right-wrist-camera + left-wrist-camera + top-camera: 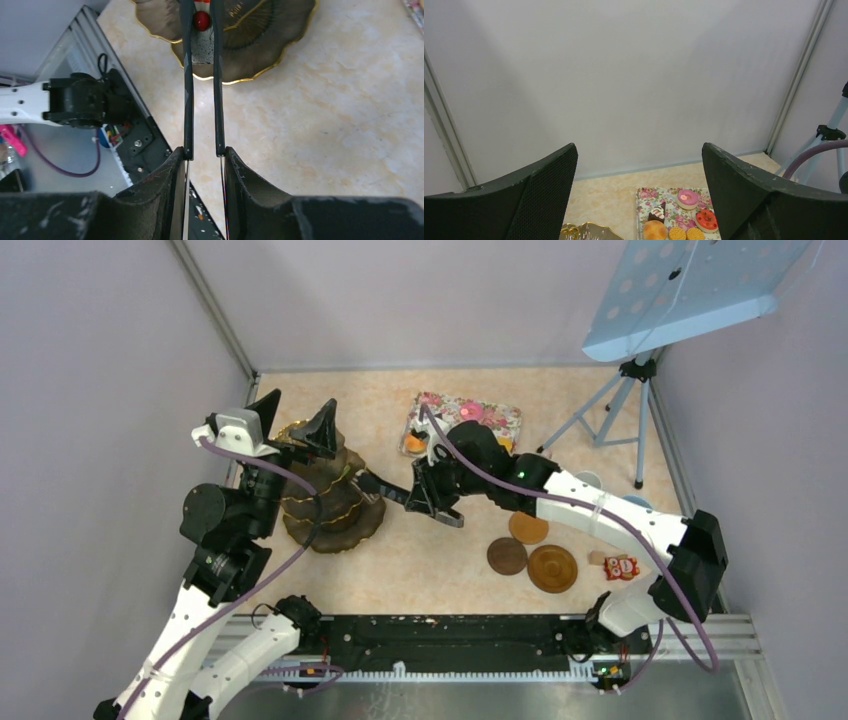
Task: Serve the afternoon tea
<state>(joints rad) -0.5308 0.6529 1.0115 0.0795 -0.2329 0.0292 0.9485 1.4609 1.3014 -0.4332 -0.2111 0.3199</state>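
My right gripper (437,496) (203,155) is shut on the handles of the black tongs (385,490) (189,100). The tongs reach left over the gold-rimmed tiered stand (335,520) (270,50). Between the tong arms, over the stand, sits a small cake with a red ball on top (201,20); the tong tips are cut off by the frame. A pink doughnut (687,197), a red cake (706,219), a bun (654,230) and orange biscuits (677,233) lie on the rose tray (510,415) (644,197). My left gripper (297,415) (639,150) hangs open above the stand.
Three brown round saucers (552,568) and a small red packet (622,567) lie front right. A white cup (588,480) and a light-blue mug (640,502) peek out behind my right arm. A tripod (625,410) carrying a blue perforated board (690,290) stands back right. Walls close in on the left, right and back.
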